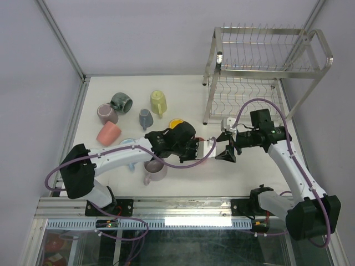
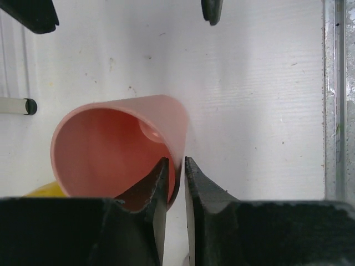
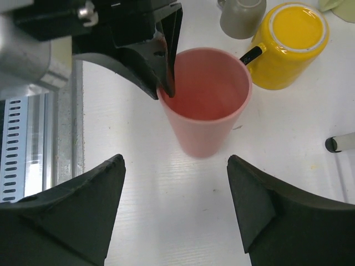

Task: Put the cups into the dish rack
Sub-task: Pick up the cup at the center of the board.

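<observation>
My left gripper (image 2: 176, 160) is shut on the rim of a salmon pink cup (image 2: 111, 144), one finger inside and one outside; a thin gap shows beside the outer finger. The cup (image 3: 208, 105) is upright, its mouth up and its base toward the table. My right gripper (image 3: 175, 160) stands open, its fingers wide apart and short of the cup. Seen from above, the left gripper (image 1: 201, 148) and right gripper (image 1: 224, 145) face each other mid-table. The chrome dish rack (image 1: 266, 55) stands at the back right, holding no cups.
Several cups sit left of centre: a dark green mug (image 1: 120, 102), a mauve one (image 1: 107, 113), a salmon tumbler (image 1: 108, 133), a pale yellow-green mug (image 1: 158, 101) and a grey-blue mug (image 1: 145, 118). A yellow mug (image 3: 291, 44) lies just behind the held cup.
</observation>
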Robot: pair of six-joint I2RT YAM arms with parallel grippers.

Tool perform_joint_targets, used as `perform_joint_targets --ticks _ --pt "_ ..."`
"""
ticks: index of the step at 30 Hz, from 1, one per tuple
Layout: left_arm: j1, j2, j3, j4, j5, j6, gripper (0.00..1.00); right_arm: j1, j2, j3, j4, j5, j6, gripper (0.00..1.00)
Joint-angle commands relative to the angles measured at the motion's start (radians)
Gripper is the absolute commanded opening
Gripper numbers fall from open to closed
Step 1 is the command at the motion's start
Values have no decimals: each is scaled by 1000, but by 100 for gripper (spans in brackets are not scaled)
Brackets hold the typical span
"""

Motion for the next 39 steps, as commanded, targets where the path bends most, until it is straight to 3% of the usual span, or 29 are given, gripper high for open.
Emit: perform_joint_targets --ticks 1,8,13,17,23,26,28,32,35,39 --pt "-4 25 71 20 31 48 20 -9 -13 3 85 -24 39 77" --pt "-3 39 104 63 8 -3 36 -26 -22 3 117 14 102 77" --pt "-2 -96 -34 261 -16 -93 57 -36 -24 15 179 39 231 77" --pt "9 -278 -249 552 -22 -271 74 -36 -21 24 211 46 346 76" --pt "31 -469 -583 1031 -83 -574 78 -28 -45 -41 337 162 454 74" --pt "33 -496 -686 1192 -123 -657 79 -29 -53 -79 386 122 449 74" --pt "33 -500 -713 1229 -138 -674 79 -29 -46 -87 304 44 275 74" --pt "33 -508 -712 1200 -153 -668 79 -29 24 11 -130 -1 -406 78" --pt "33 -524 -729 1209 -167 -663 79 -30 108 94 -406 24 -695 79" --pt "33 -541 -778 1272 -176 -678 79 -29 157 106 -587 77 -1130 75"
